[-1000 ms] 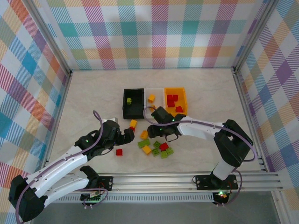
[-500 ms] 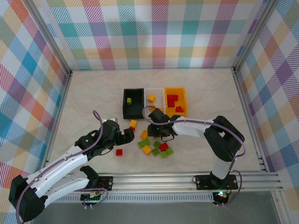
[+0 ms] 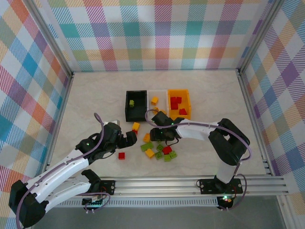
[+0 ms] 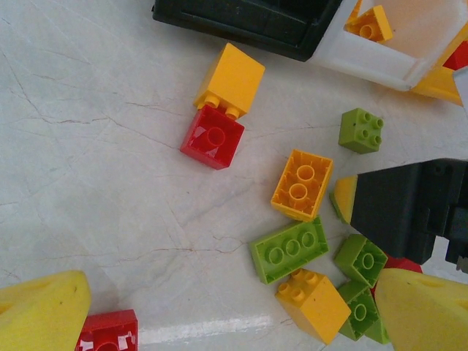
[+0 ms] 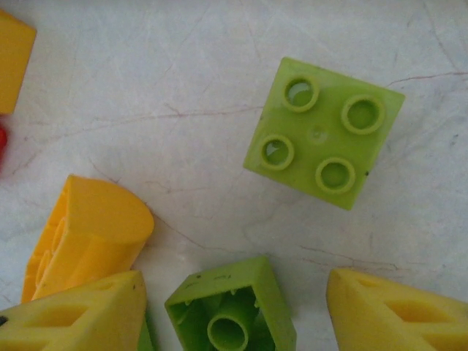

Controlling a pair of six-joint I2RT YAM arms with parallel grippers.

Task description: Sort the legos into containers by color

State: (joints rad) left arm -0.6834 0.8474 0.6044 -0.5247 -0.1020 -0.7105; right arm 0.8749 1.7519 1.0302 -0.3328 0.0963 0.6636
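Right gripper (image 5: 234, 307) jaws apart, upturned lime lego (image 5: 227, 316) centred between the tips; squarish, so no axis to align. Mid-desk, just near-edge side of the black bin (image 3: 136, 116). Left gripper (image 3: 129, 139) jaws apart too, farther off.

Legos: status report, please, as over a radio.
Left gripper open, empty. Right gripper open, straddling an upturned green brick. Most legos loose beside the containers. Orange brick crowds one finger.
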